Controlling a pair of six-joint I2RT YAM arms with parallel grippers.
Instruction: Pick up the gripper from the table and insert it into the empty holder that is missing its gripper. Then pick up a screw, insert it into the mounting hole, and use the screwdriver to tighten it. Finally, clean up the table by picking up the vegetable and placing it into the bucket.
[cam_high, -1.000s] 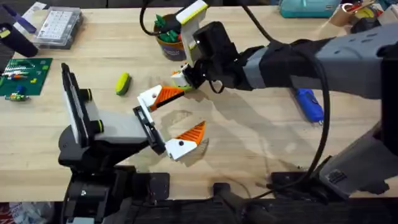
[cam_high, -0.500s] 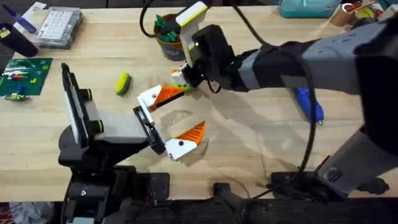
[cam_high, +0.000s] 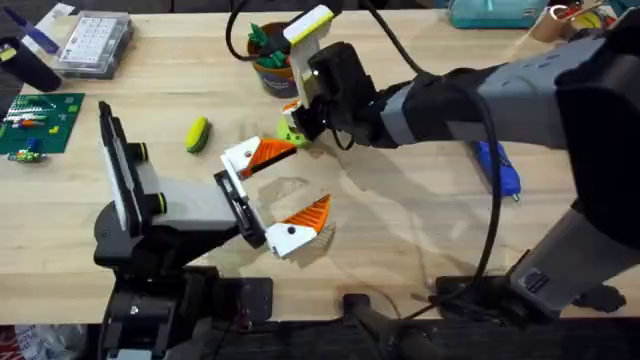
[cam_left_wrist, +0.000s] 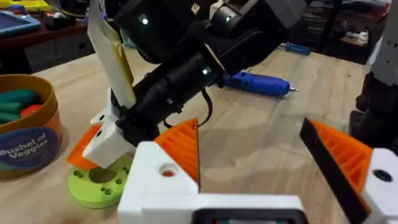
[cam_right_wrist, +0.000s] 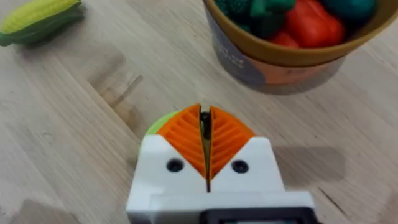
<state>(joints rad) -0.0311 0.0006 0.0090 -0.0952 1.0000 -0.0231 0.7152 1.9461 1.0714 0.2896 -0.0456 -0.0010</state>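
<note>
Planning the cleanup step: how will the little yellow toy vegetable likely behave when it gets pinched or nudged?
The vegetable looks rounded and oblong, so a sideways nudge would probably roll it across the table. Its ridged kernel texture may give the fingers some purchase. Being a small toy, it is likely light and could skid away before the hand closes.

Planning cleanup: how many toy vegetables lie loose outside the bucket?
1: the vegetable, yellow with a green end, on the table left of the bucket, apart from it. The right arm may hide others.
</note>
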